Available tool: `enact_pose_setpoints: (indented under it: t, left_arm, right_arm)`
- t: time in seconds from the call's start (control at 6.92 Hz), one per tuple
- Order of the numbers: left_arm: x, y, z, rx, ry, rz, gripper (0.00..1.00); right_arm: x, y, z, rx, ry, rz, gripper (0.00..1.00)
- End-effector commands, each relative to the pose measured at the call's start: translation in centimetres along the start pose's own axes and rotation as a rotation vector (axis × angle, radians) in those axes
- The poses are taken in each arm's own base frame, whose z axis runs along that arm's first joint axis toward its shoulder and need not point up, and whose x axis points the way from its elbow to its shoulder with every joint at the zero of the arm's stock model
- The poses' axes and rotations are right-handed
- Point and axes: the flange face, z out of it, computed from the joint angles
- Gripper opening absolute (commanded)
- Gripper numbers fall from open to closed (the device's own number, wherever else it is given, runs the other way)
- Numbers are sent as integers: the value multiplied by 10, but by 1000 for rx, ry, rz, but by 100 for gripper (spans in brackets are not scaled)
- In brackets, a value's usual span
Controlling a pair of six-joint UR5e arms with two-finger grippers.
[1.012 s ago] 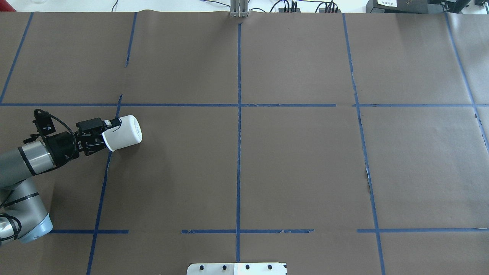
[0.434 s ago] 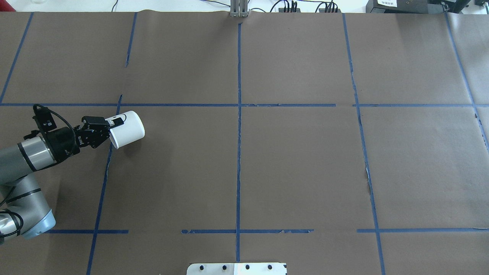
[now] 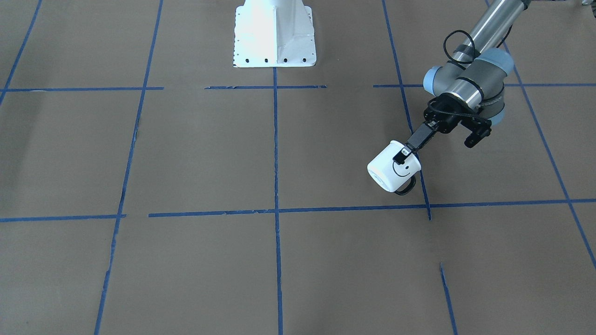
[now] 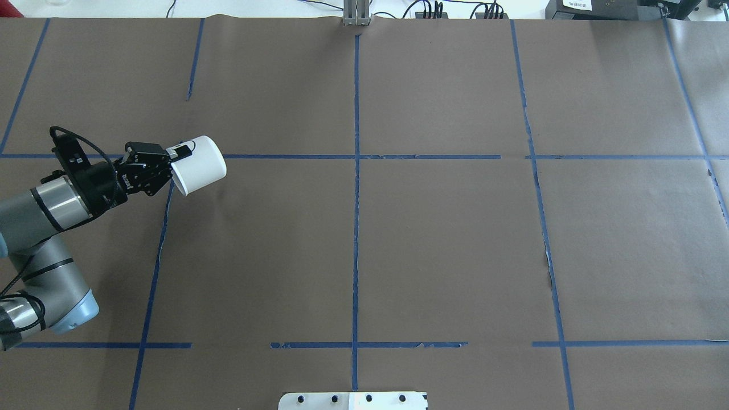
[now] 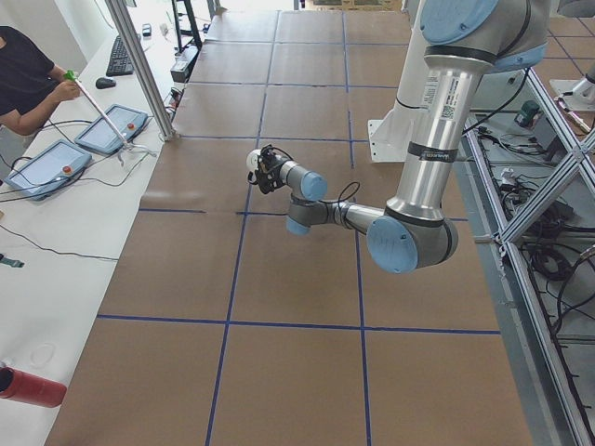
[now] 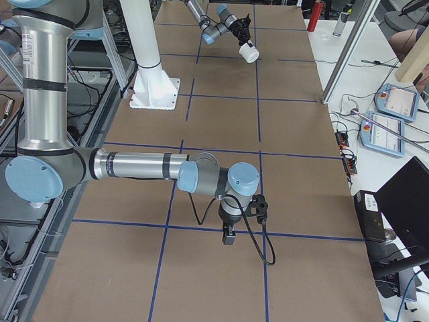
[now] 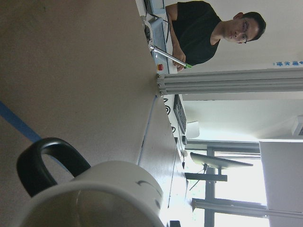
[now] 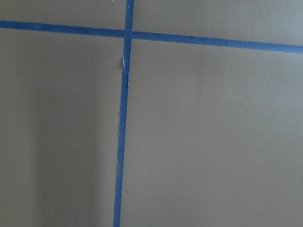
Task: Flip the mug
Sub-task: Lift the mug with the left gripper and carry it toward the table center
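The white mug [image 4: 200, 159] with a black smiley face [image 3: 403, 169] and a black loop handle [image 3: 406, 188] hangs tilted on its side above the brown table, base pointing away from the arm. My left gripper [image 4: 175, 155] is shut on the mug's rim; one finger [image 3: 404, 151] lies over the outer wall. The left wrist view shows the rim and inside of the mug [image 7: 111, 191] and its handle [image 7: 47, 161]. My right gripper [image 6: 228, 236] shows only in the exterior right view, pointing down close over the table; I cannot tell whether it is open or shut.
The table is brown paper with a blue tape grid [image 4: 356, 156]. The white robot base plate [image 3: 274, 37] sits at the robot's edge. An aluminium post [image 4: 356, 14] stands at the far edge. Operators and tablets [image 5: 112, 130] are beyond it.
The left gripper has carried the mug away from the robot and slightly toward the table's middle, onto the far blue tape line. The mug has stayed in its grip, still tilted.
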Motion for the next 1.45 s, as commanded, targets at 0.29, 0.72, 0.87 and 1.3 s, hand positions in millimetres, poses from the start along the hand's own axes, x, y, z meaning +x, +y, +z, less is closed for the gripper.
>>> enact_pose_setpoints:
  t: [0.29,0.72,0.87,1.3]
  left_arm:
    - [109,88,125,-6,-455,17,0]
    - [156,130,179,-12,-789,72,0]
    - [161,135,186,11,-852,62,0]
    - [163,180,206,-8,-1005,54,0]
  right_arm:
    - [0,0,0,0,0,0,100]
    - [0,0,0,0,0,0,100]
    - [0,0,0,0,0,0,100]
    - [0,1,0,-1,0,1,100]
